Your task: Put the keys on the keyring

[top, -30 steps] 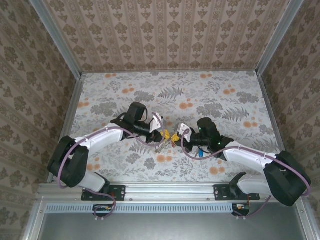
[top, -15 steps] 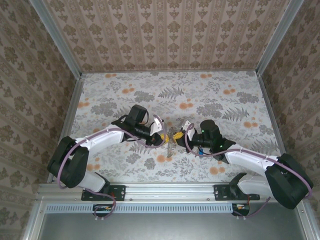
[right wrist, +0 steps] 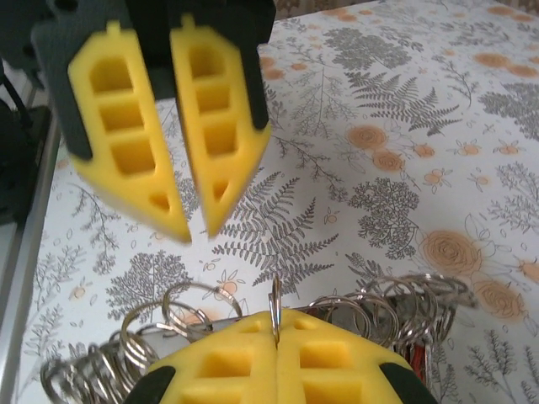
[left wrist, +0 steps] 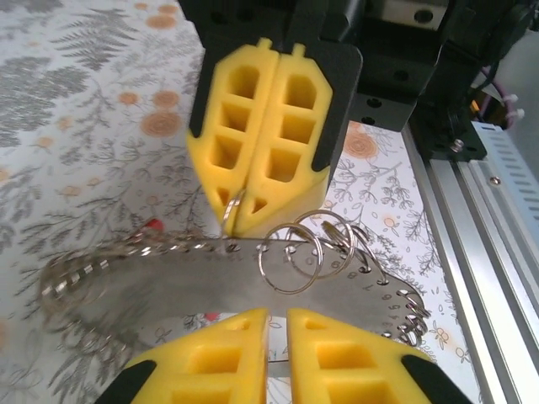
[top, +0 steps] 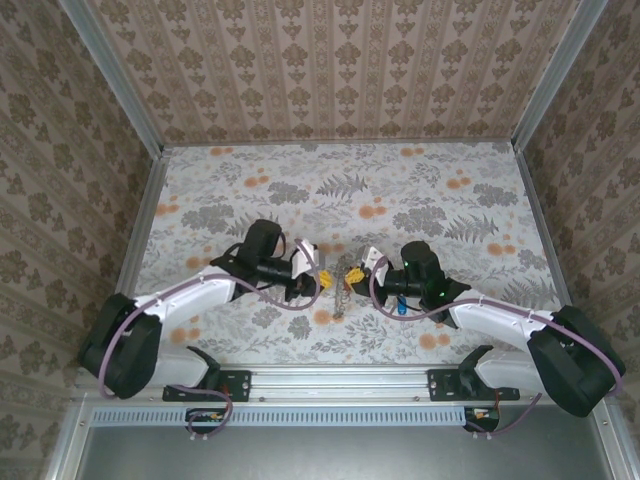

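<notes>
The keyring (left wrist: 168,278) is a wide silver-grey band with a row of holes, and many small split rings (left wrist: 290,261) hang from it. My right gripper (right wrist: 276,318) is shut on one split ring that stands edge-on between its pads. It holds the keyring (top: 343,290) up by that ring. In the left wrist view the right gripper (left wrist: 238,220) is just behind the band. My left gripper (left wrist: 278,313) is just in front of the band. Its jaws stand a narrow gap apart and hold nothing. A red key head (left wrist: 153,225) peeks over the band. More red (right wrist: 418,362) shows under the rings.
Both grippers (top: 318,282) (top: 352,272) meet over the near middle of the flower-patterned table (top: 420,190). A small blue piece (top: 400,308) sits by the right arm. The aluminium rail (left wrist: 472,252) runs along the near edge. Patterned walls close in three sides.
My left gripper has drawn back to the left, away from the right gripper. The right gripper keeps its hold on the ring, and the keyring now hangs down between them.
</notes>
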Controlling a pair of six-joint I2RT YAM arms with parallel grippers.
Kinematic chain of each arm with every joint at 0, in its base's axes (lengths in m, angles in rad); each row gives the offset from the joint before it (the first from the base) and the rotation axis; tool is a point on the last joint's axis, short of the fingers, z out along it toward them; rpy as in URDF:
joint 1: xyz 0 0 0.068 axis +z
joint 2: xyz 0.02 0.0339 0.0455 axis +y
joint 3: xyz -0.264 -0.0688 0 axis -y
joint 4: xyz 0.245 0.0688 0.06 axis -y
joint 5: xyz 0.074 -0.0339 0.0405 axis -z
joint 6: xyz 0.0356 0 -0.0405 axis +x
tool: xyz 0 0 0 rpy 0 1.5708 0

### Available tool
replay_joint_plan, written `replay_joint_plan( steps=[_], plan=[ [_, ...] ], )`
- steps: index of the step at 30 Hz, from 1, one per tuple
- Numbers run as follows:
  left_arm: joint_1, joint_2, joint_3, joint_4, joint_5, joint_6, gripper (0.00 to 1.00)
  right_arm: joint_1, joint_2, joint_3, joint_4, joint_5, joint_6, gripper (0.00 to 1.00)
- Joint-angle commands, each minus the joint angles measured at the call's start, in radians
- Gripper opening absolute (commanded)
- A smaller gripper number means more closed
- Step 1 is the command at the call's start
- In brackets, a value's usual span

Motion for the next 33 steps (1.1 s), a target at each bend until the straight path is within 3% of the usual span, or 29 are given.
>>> replay_joint_plan(
  steps=[1, 10, 24, 33],
  plan=[
    [0.018, -0.036, -0.013, 0.062, 0.009, -0.008, 0.16, 0.002, 0.021, 0.041, -0.052, -0.048, -0.141, 0.0],
    [0.015, 0.053, 0.069, 0.012, 0.061, 0.057, 0.16, 0.0, 0.048, 0.067, -0.058, -0.076, -0.187, 0.0],
    [0.018, 0.077, 0.131, -0.019, 0.03, 0.105, 0.17, -0.005, 0.041, 0.062, -0.068, -0.053, -0.196, 0.0],
    [-0.008, 0.112, 0.175, -0.174, 0.117, 0.187, 0.15, -0.01, 0.037, 0.062, -0.056, -0.076, -0.191, 0.0]
  ],
)
